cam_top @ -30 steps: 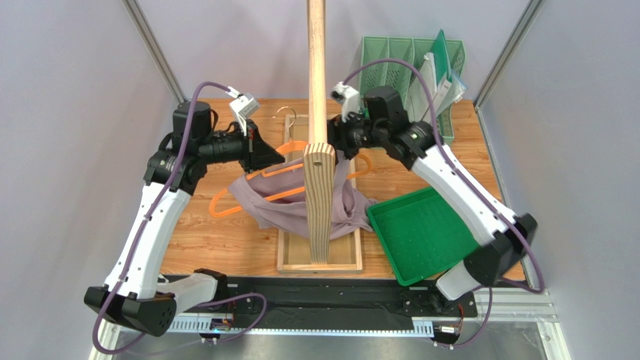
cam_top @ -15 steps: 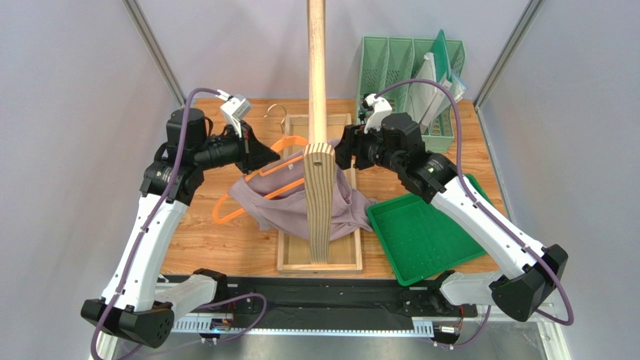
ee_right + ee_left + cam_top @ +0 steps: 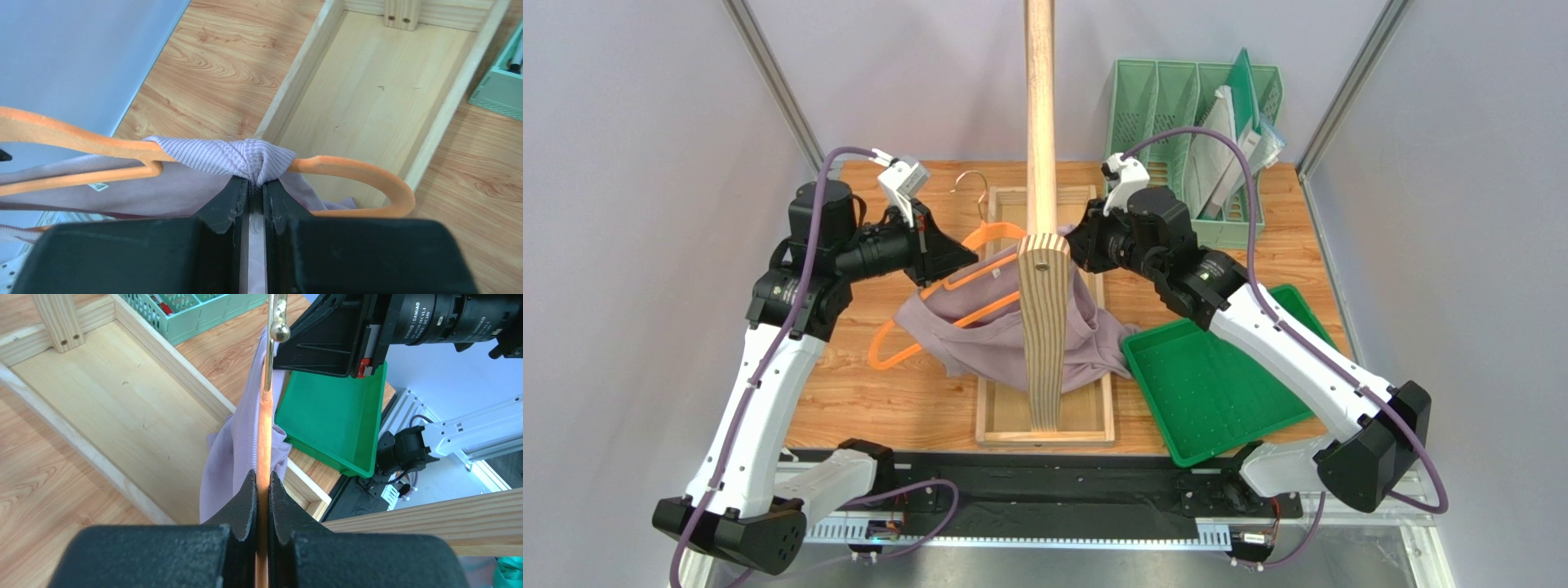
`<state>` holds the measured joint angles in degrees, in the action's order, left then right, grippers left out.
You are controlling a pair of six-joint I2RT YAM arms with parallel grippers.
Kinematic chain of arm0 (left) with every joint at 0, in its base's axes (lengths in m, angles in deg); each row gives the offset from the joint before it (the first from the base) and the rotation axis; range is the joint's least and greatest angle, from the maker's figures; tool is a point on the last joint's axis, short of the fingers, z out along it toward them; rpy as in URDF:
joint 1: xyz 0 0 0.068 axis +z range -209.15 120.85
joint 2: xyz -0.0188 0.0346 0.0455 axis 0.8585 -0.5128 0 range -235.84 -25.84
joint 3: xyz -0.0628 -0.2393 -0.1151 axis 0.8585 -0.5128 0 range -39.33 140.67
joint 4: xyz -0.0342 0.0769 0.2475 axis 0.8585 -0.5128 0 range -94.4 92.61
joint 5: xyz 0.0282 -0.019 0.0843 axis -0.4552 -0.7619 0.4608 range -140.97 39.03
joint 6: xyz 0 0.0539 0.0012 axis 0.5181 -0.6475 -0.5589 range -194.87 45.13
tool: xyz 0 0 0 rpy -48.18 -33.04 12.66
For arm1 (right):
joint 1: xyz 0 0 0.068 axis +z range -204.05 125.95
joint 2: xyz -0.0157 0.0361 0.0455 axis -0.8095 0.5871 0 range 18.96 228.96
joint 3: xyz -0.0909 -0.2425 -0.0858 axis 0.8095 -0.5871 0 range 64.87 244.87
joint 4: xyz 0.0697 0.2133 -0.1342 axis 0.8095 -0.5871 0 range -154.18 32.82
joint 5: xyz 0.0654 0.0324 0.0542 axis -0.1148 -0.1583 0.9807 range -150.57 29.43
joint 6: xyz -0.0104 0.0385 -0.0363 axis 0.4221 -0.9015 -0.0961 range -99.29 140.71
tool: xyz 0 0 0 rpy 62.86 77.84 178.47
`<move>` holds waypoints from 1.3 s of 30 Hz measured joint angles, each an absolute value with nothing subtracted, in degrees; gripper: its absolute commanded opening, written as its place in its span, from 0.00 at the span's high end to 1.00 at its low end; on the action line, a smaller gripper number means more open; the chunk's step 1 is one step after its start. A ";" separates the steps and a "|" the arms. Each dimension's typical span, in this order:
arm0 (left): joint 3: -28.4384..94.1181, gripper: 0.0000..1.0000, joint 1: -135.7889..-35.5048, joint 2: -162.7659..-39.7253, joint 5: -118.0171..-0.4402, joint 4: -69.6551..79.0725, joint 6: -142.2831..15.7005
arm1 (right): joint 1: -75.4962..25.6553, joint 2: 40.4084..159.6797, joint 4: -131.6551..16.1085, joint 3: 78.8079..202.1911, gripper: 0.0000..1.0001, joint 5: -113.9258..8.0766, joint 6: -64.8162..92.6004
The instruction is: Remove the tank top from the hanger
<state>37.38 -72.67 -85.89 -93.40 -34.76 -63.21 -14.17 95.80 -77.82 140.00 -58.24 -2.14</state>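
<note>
**Both pincers closed: one on the strap, one on the hanger**

The tank top (image 3: 995, 337) hangs limp at the middle of the overhead view, still threaded on the hanger (image 3: 889, 343). Its lower folds sag into the shallow wooden base frame (image 3: 1044, 426), and the upright wooden post (image 3: 1042, 123) crosses in front of it. In the right wrist view one strap is gathered into a ribbed knot over the orange arm at frame centre, just short of the curved end. The hanger sits tilted: one orange end pokes out at the lower left of the fabric, and the brass-coloured hook (image 3: 974, 184) points toward the upper middle.

The right pincer (image 3: 256, 187) is closed to a narrow slit, nipping that bunched strap from below. The left pincer (image 3: 262, 481) is shut tight on the thin orange edge of the hanger, with mauve fabric just beside its fingers.

A green tray (image 3: 1210, 392) rests on the counter (image 3: 879, 404) at the lower right, touching the base frame. A pale green file rack (image 3: 1161, 98) stands at the upper right.
</note>
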 measured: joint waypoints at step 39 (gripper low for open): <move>29.20 1.00 -72.78 -77.02 -93.05 -17.27 -55.17 | -33.01 97.35 -78.11 127.45 1.00 -30.13 -9.31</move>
